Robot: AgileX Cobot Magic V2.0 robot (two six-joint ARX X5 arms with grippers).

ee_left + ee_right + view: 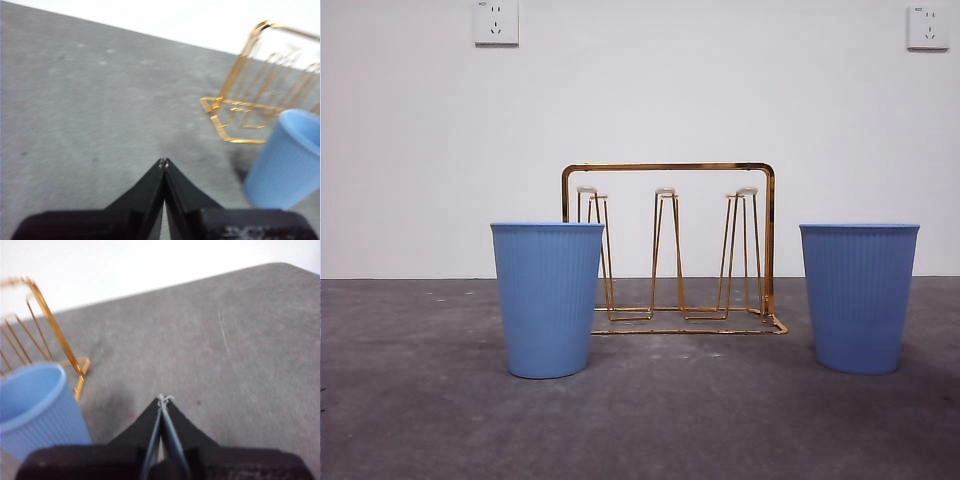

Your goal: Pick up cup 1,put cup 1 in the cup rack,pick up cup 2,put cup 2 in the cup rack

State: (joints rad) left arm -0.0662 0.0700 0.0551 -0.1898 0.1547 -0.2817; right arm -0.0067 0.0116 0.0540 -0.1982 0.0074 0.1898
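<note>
Left gripper (164, 162) hanging above bare table (420, 420), jaws pressed together, gripping nothing; blue cup (287, 160) sitting off to one side of it. Right gripper (164, 399) likewise hanging over table, jaws together, empty; other blue cup (35, 405) standing just beside it. In front view, both ribbed cups standing upright, mouths up: one (547, 298) at left, partly overlapping cup rack (670, 250), one (858, 296) at right, apart from rack. Gold wire rack standing behind and between them, pegs bare. Two sockets (496, 22) showing on wall.
</note>
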